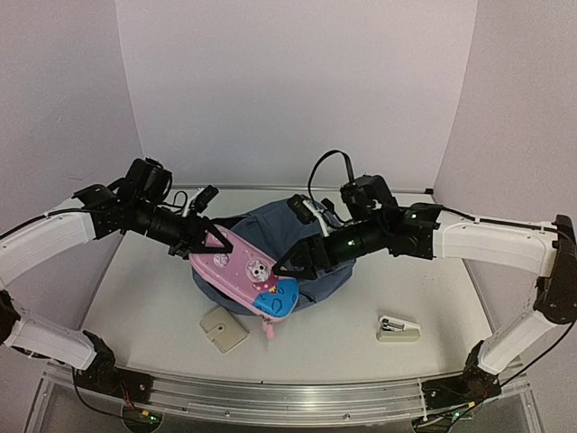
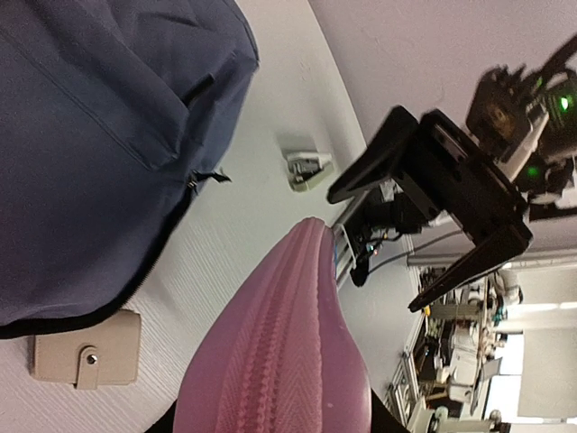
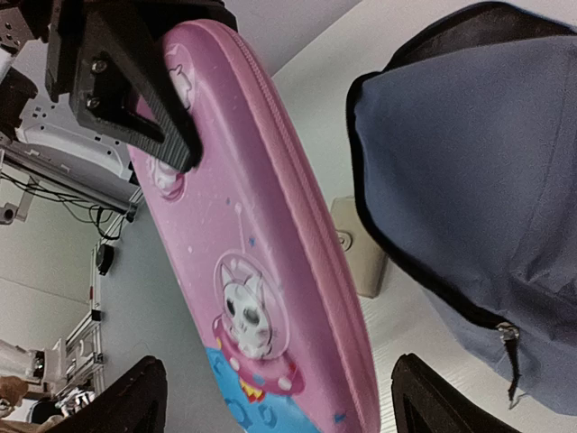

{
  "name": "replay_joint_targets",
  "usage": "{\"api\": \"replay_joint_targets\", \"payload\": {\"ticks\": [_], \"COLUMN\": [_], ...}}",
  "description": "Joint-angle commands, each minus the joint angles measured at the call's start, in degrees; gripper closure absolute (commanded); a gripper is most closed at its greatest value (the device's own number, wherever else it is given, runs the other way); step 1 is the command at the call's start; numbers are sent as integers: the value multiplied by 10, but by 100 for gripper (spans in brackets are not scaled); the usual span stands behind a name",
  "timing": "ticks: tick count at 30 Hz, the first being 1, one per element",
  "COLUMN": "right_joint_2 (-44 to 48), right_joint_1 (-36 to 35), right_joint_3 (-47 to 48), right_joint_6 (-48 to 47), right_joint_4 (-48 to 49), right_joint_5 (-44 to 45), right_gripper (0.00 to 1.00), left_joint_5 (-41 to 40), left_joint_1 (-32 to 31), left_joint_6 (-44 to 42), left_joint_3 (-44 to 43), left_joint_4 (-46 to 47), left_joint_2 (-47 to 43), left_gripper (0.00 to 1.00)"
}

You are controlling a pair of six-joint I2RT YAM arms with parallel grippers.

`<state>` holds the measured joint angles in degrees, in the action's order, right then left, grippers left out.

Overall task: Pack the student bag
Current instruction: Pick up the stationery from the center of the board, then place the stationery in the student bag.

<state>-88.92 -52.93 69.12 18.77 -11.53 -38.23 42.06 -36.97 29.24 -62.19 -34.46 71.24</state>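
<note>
The slate-blue student bag [image 1: 311, 236] [image 2: 90, 135] [image 3: 478, 162] lies in the middle of the table. In front of it a pink pencil case [image 1: 242, 269] [image 2: 279, 361] [image 3: 243, 225], printed with a cat in a saucer, is held tilted above the table. My left gripper [image 1: 206, 248] [image 2: 270, 424] is shut on the case's upper left end, one of its fingers [image 3: 135, 90] pressed on the printed face. My right gripper [image 1: 290, 264] [image 3: 279, 406] [image 2: 374, 251] stands open around the lower right end, its fingers apart from the case.
A beige snap wallet [image 1: 224, 329] [image 2: 86, 347] [image 3: 361, 248] lies on the table just in front of the bag. A small stapler [image 1: 398, 329] [image 2: 306, 167] sits at the front right. White walls close the table's back and sides.
</note>
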Motion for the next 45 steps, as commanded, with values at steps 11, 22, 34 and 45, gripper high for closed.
{"api": "replay_joint_targets", "payload": {"ticks": [11,22,34,45], "right_joint_2": [-5,-263,-455,-512], "right_joint_1": [-123,-208,-208,-181], "right_joint_3": [96,301,484,531], "right_joint_6": [21,33,19,41], "right_joint_4": [7,6,-36,-83], "right_joint_5": [455,570,615,618], "right_gripper": [17,22,24,53], "left_joint_5": [-102,-233,-227,-224], "left_joint_1": [271,382,382,382], "left_joint_6": [58,206,230,244], "left_joint_3": [-46,86,126,139], "left_joint_4": [-33,65,47,54], "left_joint_2": [-103,-245,-306,-317], "left_gripper": [100,100,100,100]}}
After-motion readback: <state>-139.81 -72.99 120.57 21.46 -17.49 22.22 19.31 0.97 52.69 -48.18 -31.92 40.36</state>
